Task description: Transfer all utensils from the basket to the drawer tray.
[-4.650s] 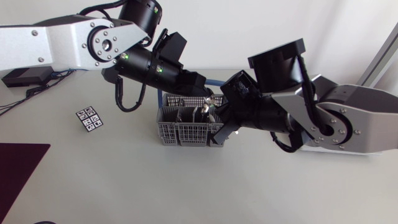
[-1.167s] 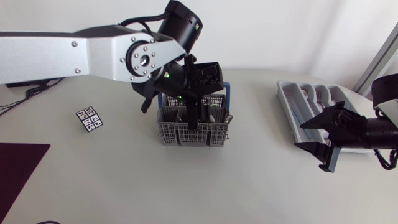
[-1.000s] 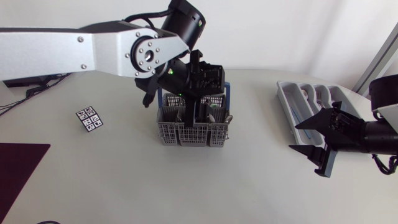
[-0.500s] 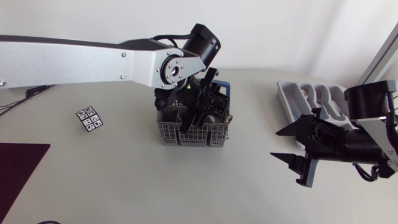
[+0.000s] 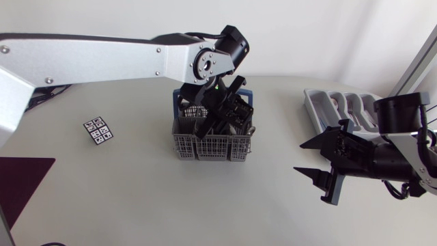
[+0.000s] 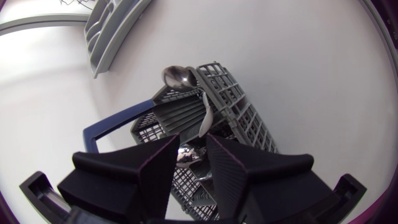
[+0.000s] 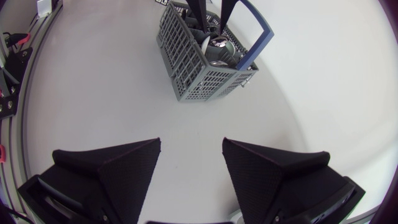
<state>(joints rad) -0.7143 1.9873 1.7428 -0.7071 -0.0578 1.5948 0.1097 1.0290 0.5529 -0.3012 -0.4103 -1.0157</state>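
Utensils (image 7: 217, 45) are being kept in the basket (image 5: 208, 145), which is sitting mid-table. A spoon (image 6: 177, 76) is being shown bowl-up above the basket rim, its handle running down toward the left gripper (image 6: 193, 148). The pick step is being judged as the one in hand. The left gripper is being held over the basket's compartments, just beside the blue handle (image 7: 258, 31). Whether it is clamped on anything cannot be told; only something shiny is being glimpsed right at it.

For the next move, a firm grip on a single utensil is being called for. A straight lift is then needed, clear of the grid walls and the blue handle, followed by a carry over to the tray (image 5: 314, 113). A neighbouring piece being dragged up with it is being judged the likely risk.

In the basket, at least two spoon bowls are being seen from the right wrist view; the full count cannot be told. The tray is lying at the table's far right, well apart from the basket and partly hidden by the right arm. Some cutlery pieces (image 5: 351, 102) are already being held in its long compartments, so the task is being judged part done.

The right gripper (image 5: 299, 158) is being held over bare table (image 5: 136, 205) between basket and tray, its fingers wide apart with nothing between them.

A marker card (image 5: 97, 130) and a dark mat (image 5: 20, 184) are lying off to the left side.
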